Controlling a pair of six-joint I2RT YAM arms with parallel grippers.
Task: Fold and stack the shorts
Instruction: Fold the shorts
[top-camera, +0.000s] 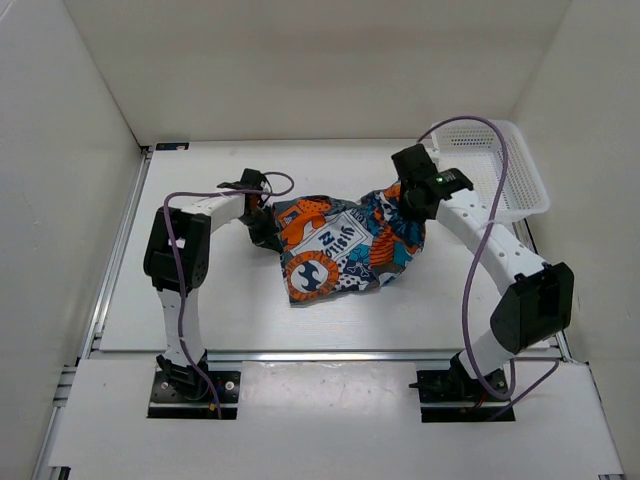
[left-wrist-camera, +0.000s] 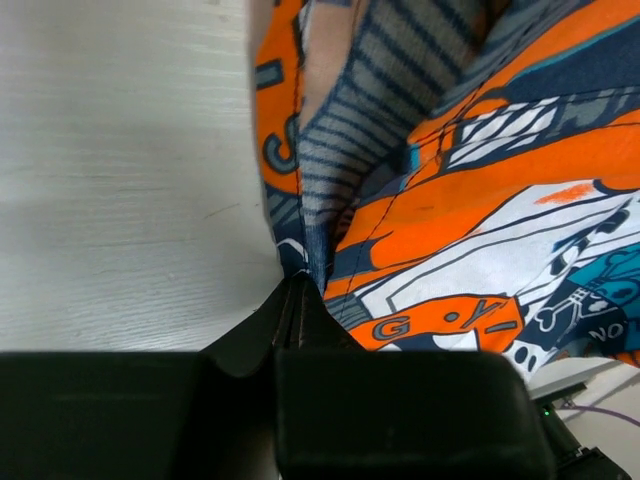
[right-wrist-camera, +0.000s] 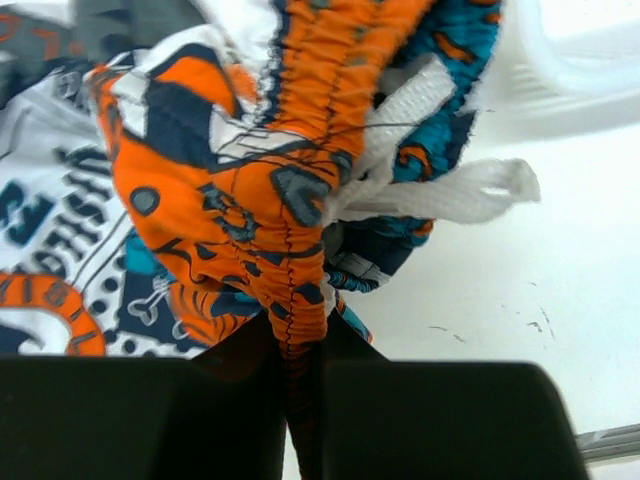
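Both ends of the shorts (top-camera: 335, 250) are pinched: left pincer (left-wrist-camera: 297, 305) closed tight on a cloth edge, right pincer (right-wrist-camera: 292, 345) closed on the orange waistband (right-wrist-camera: 290, 200), probably to spread the bunched heap flat mid-desk (top-camera: 200, 300).

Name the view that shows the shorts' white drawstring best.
The right wrist view: the white drawstring hangs loose beside the orange waistband that the right gripper pinches. The top external view shows the shorts whole, but the drawstring is too small to make out; the left wrist view shows only printed cloth.
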